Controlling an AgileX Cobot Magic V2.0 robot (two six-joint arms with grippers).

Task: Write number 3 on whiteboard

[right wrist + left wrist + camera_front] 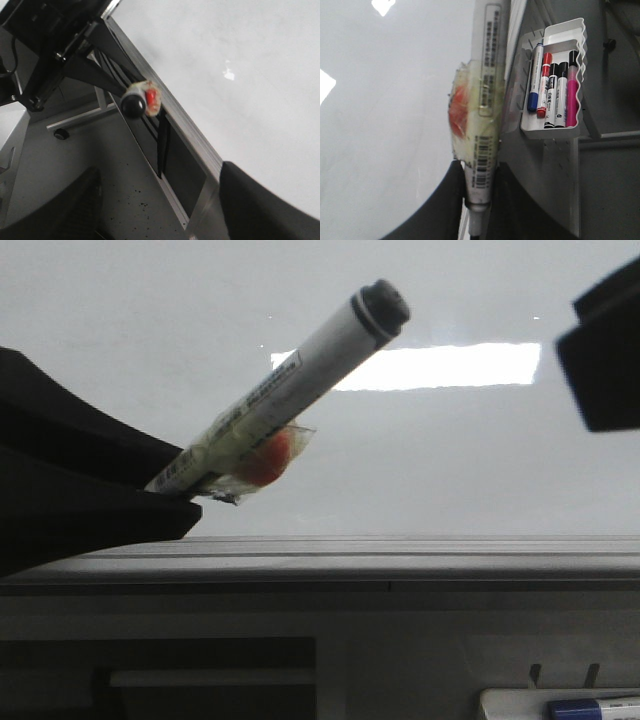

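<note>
Now left claw [165, 495] clamped on marker [290, 380], whiteboard [450, 470] behind, right claw [155, 210] open.

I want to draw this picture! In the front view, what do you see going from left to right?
Left gripper holding the marker → bright light reflection on the whiteboard → right gripper at the edge.

Between my left fingers [452, 210], matt black plastic, sits a smooth white plastic marker [275, 390] wrapped in crinkled clear tape. Beyond its tip the whiteboard [150, 310] is glossy, its rail [192, 135] brushed metal.
</note>
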